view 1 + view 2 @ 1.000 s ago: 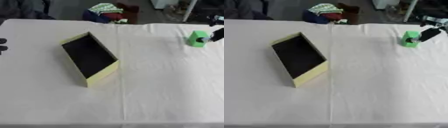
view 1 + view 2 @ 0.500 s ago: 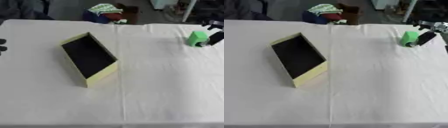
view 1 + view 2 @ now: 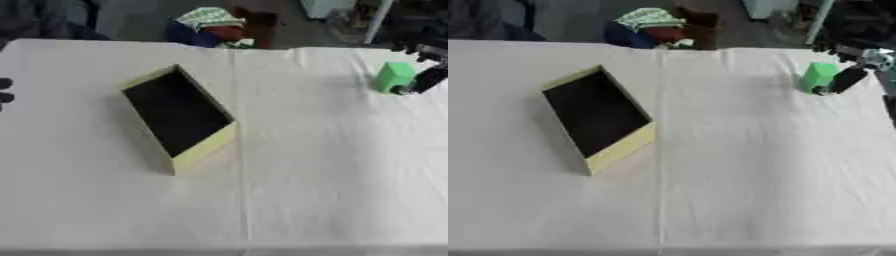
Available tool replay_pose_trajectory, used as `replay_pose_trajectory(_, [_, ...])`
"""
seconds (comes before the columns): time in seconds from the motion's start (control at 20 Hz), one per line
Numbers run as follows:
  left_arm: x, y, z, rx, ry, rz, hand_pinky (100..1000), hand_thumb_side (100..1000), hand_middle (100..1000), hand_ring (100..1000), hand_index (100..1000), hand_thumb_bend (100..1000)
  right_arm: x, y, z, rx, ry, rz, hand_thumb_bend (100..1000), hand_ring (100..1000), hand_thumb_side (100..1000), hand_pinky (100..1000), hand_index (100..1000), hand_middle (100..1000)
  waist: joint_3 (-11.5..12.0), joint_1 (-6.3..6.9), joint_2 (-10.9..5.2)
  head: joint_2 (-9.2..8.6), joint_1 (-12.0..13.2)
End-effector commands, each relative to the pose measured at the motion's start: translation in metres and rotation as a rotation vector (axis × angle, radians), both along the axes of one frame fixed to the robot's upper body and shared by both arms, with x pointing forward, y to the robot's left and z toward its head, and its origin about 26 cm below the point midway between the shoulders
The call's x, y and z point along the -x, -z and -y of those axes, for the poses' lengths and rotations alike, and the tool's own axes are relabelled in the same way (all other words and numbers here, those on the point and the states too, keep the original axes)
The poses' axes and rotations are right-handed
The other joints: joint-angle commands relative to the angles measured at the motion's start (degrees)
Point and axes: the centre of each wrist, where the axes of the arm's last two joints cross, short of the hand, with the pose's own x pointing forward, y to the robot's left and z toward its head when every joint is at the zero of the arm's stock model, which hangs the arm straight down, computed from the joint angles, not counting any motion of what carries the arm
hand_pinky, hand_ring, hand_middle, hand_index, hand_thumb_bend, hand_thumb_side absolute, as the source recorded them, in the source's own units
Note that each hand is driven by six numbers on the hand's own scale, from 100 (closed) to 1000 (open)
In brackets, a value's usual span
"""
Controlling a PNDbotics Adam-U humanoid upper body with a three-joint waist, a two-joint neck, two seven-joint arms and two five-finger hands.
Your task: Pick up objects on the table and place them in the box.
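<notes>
A green block (image 3: 818,76) stands at the far right of the white table (image 3: 332,175). The right hand (image 3: 849,77) is right beside it, a dark finger against its right side; whether the fingers grasp it I cannot tell. The open yellow box (image 3: 179,116), dark inside, lies left of centre. Left hand fingertips (image 3: 4,90) show at the left edge.
</notes>
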Motion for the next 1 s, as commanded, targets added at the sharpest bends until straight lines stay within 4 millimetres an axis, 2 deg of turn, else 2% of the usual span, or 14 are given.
replay_pose_trajectory(0.05, [0.0007, -0.0059, -0.0012, -0.011, 0.007, 0.020, 658, 579, 738, 696, 817, 229, 0.0014, -0.0147, 0.0083, 0.042, 0.041, 0.043, 407, 1000, 121, 901, 1000, 969, 0.1, 0.18, -0.64, 0.27, -0.2])
replay_pose_trajectory(0.45, [0.0009, -0.0055, -0.0011, -0.010, 0.009, 0.018, 657, 579, 738, 696, 817, 230, 0.0015, -0.0076, 0.0105, 0.062, 0.103, 0.065, 374, 1000, 114, 895, 1000, 960, 0.2, 0.42, -0.43, 0.27, -0.4])
replay_pose_trajectory(1.0, [0.0010, -0.0061, -0.0001, -0.008, 0.017, 0.017, 657, 582, 739, 697, 817, 230, 0.0016, -0.0058, 0.0129, -0.029, 0.190, 0.164, 303, 1000, 120, 868, 996, 923, 1.0, 0.84, 0.74, 0.27, -0.8])
